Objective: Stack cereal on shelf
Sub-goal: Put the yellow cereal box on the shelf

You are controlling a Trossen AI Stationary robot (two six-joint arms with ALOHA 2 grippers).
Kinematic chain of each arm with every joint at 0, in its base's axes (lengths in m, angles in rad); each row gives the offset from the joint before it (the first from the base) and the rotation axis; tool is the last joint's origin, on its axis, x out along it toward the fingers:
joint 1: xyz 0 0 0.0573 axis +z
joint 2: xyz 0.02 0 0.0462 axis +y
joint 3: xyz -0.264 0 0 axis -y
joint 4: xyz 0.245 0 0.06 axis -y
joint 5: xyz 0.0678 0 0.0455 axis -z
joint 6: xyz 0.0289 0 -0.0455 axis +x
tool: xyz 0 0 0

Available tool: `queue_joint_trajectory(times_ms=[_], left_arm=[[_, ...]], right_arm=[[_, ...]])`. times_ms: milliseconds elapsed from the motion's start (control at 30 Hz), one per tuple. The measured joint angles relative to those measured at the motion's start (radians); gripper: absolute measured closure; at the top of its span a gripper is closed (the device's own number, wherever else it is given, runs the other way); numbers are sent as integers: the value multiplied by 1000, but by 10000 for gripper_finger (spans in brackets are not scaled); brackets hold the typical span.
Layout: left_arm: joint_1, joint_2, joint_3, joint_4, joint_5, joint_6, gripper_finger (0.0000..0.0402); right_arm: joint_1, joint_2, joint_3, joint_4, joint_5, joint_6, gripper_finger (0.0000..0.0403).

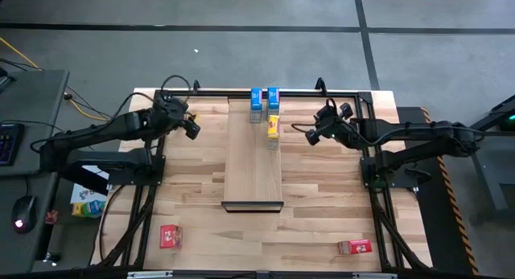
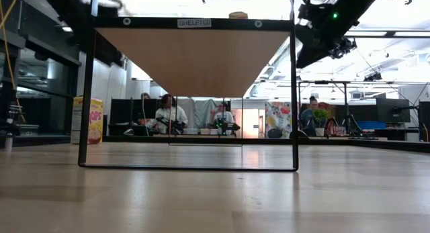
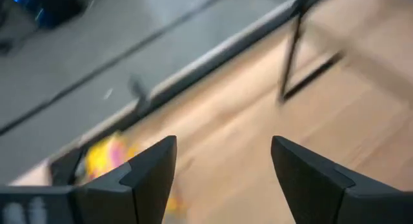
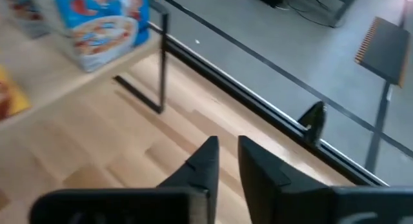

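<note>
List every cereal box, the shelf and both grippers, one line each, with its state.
Two blue boxes: on the shelf's far end, side by side.
Yellow box: on the shelf, just in front of the blue pair.
Red box, left: on the tabletop, near edge.
Red box, right: on the tabletop, near edge.
Shelf: flat, dark lip at its near end.
Left gripper: open, empty.
Right gripper: slightly open, empty.

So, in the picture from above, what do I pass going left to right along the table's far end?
left gripper → first blue box → second blue box, a yellow box just in front of it on the shelf → right gripper.
</note>
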Motion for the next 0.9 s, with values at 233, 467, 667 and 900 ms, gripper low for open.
queue_joint_trajectory(times_ms=[233, 467, 667, 900], left_arm=[[117, 42, 0, -121, -38, -84, 157], [229, 41, 0, -102, -99, -168, 157], [288, 80, 0, -105, -129, -233, 157], [366, 175, 0, -93, -124, -232, 157]], right_arm=[[-70, 1, 0, -6, -2, -26, 277], [-88, 1, 0, -10, -6, -42, 244], [-88, 1, 0, -35, -7, -46, 240], [-88, 12, 0, -52, -8, -47, 240]])
